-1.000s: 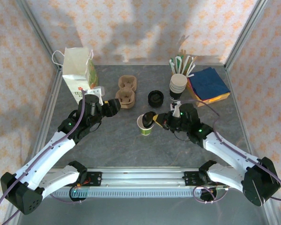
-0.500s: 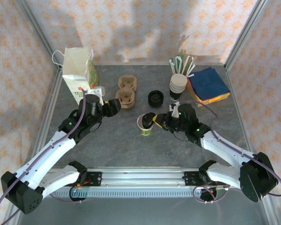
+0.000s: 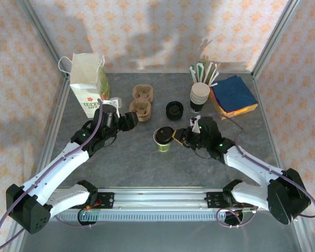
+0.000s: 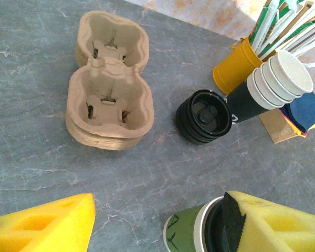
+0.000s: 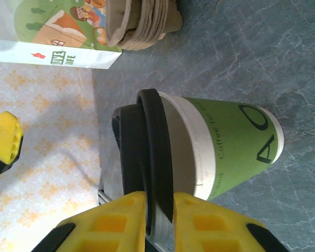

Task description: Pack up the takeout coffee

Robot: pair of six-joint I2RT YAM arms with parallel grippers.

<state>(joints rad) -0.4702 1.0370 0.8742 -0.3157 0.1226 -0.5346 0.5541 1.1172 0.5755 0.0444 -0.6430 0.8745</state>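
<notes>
Change noted, top view: a second ago the lid (image 5: pixel 147 152) hung tilted over the cup (image 5: pixel 228 144). It now lies nearly flat across the cup's mouth. The left gripper has hardly moved.

Meaning: the capping step looks close to done. The cup is not yet in the bag, so packing itself has not started. I cannot confirm the lid is pressed home all round. From the right wrist its rim reads as two bands, possibly slightly skewed.

Right tool (image 5: pixel 158 205): narrow, with the yellow fingers closed about the lid's edge on the side away from the carrier (image 3: pixel 142 102). Whether the pinch is firm or slackening I cannot tell.

Left tool (image 3: pixel 130 119): jaws wide, nothing between them. It sits just near-left of the carrier and points toward it.

Cup position: standing on the table (image 3: pixel 147 168), near-right of the carrier and apart from it. A stack of spare lids (image 3: pixel 174 109) lies right of the carrier, beyond the cup.

Cup orientation: upright, long axis vertical, narrow base on the table, mouth and cream rim up under the lid. It looks sideways from the right wrist, probably because that camera is rolled.

Bag: upright, left of the carrier, well apart from the cup.

Next, by my judgement: seat the lid, regrip the cup by its wall, and keep the axis vertical on the way to the bag.
</notes>
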